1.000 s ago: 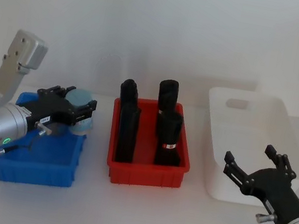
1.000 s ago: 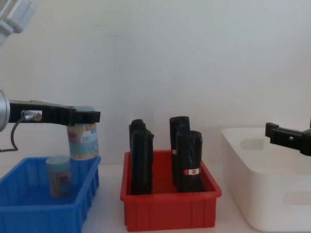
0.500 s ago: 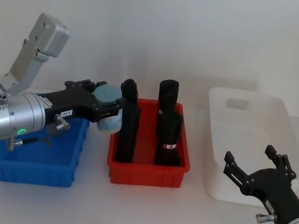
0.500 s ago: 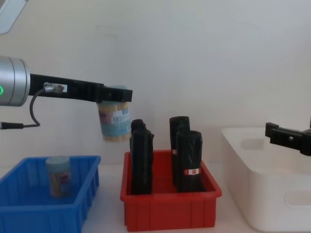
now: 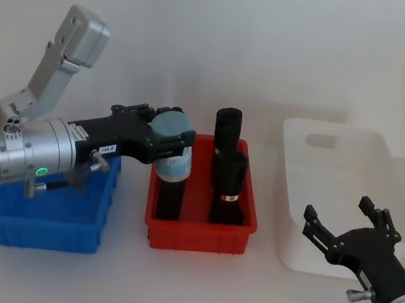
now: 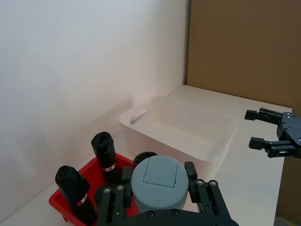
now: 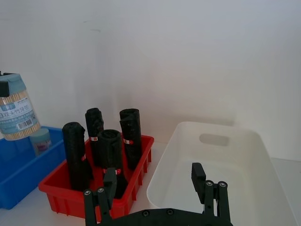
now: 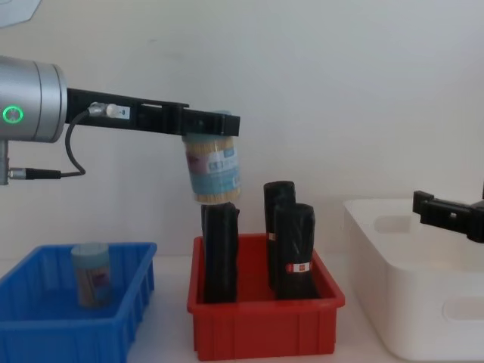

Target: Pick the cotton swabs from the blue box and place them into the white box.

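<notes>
A: Above the red bin [image 8: 265,329], well clear of the worktop [image 5: 186,290], the left tool [image 8: 215,121] pinches one tub of cotton swabs [image 8: 214,175]. Where are the others?

B: A second tub [image 8: 91,274] stands in the blue box [image 8: 45,333] at the left. The white box [image 8: 423,318] sits to the right of the red bin, and I see nothing in it.

A: How does the held tub point?

B: Its long axis is close to vertical, pale lid up and base down, with a slight lean. The fingers [image 6: 190,173] clamp at the lid, and the body hangs free below.

A: What could go wrong?

B: Seen from the chest, the base hangs just over the black rolls [image 8: 219,253]. A sideways carry at this height could clip a roll further right, which might tip the roll or knock the tub loose. Held by the lid alone, the tub could also swing or slip, or the lid might pull off. A release short of the white box would drop it among the rolls.

A: And the right tool [image 5: 343,219]?

B: Its fingers are spread and hold nothing. It hovers at the near right, by the white box's near edge. If the left arm crosses low over that box, the two could meet.
</notes>
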